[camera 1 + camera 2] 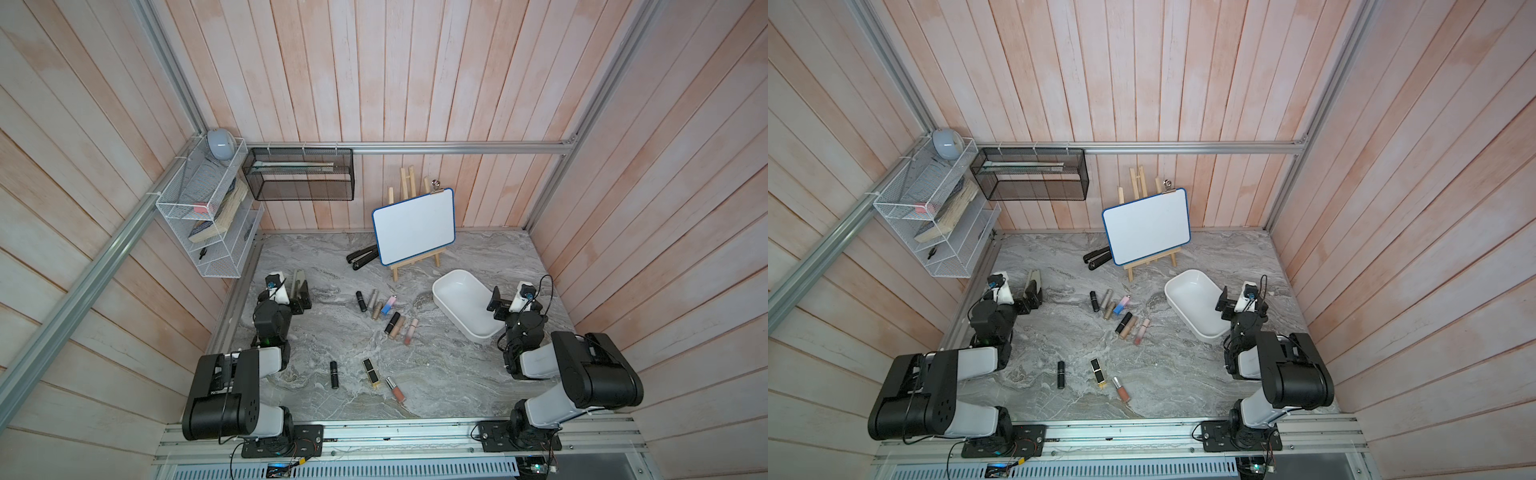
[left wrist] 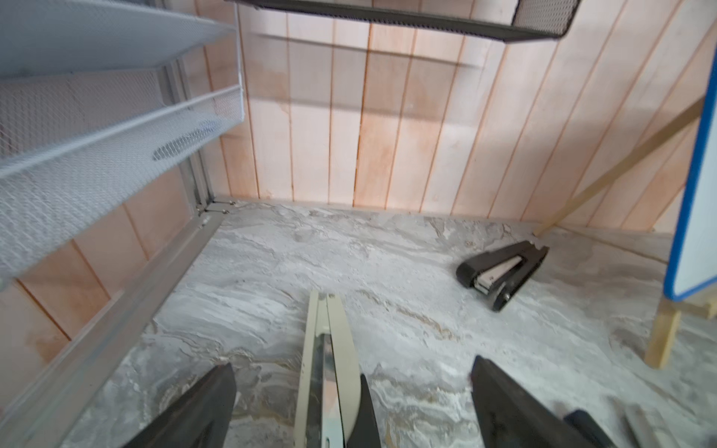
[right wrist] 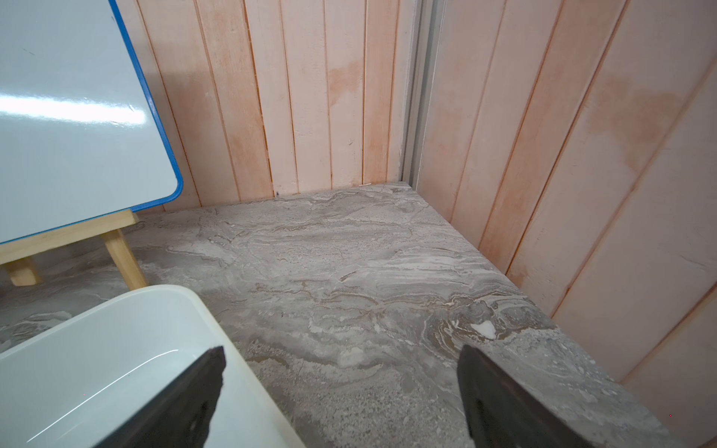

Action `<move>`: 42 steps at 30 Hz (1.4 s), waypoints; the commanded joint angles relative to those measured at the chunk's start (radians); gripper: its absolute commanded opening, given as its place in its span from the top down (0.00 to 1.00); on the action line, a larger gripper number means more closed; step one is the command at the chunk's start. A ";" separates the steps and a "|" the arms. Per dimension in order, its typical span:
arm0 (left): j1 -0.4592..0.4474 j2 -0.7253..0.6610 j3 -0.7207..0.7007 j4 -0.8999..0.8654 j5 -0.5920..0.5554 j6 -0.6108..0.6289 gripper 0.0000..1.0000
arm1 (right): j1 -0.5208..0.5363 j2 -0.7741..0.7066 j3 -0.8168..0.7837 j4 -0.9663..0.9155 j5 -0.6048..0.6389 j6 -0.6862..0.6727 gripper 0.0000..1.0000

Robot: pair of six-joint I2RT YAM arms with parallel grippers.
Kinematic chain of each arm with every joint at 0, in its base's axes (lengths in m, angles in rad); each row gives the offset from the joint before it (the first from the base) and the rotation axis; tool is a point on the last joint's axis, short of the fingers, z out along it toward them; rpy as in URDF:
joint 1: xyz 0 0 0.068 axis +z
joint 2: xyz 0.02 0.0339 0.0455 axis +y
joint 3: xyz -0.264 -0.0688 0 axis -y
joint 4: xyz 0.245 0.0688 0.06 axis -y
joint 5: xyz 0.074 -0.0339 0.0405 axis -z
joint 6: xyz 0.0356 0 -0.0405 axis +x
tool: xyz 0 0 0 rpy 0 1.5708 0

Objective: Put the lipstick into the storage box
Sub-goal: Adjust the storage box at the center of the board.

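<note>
storage box [image 1: 461, 299]: rim partly hidden behind right gripper [image 1: 494, 301] in both top views, cut off by the edge in right wrist view | stapler [image 1: 360, 257]: one end hidden behind whiteboard [image 1: 413, 226] | wire rack [image 2: 97, 155]: blurred in left wrist view | lipsticks [image 1: 392, 322]: labels too small to read

The whole thing sits in a little booth with pale pinkish wood-plank walls [image 1: 415, 83] on three sides, kinda patchy. Aluminium rails [image 1: 457, 147] run along them and up the corners. The floor is a grey marble-pattern tabletop [image 1: 457, 374]. A white wire rack [image 1: 216, 266] hangs on the left wall and a black mesh basket [image 1: 299, 189] on the back one. A blue-rimmed whiteboard [image 1: 413, 226] leans on a small wooden easel [image 1: 395, 272] near the back wall. The light's soft, with just a glare streak across the board in the right wrist view.
</note>
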 commanded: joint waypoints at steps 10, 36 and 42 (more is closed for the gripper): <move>0.003 -0.062 0.338 -0.588 0.236 -0.386 0.00 | -0.013 -0.310 0.093 -0.438 0.204 0.157 0.02; -0.328 -0.325 0.207 -0.799 0.462 -0.470 0.00 | 0.288 -0.540 0.618 -1.860 -0.157 0.692 0.14; -0.366 -0.370 0.207 -0.864 0.424 -0.455 0.00 | 0.282 -0.685 0.531 -1.987 -0.038 0.796 0.13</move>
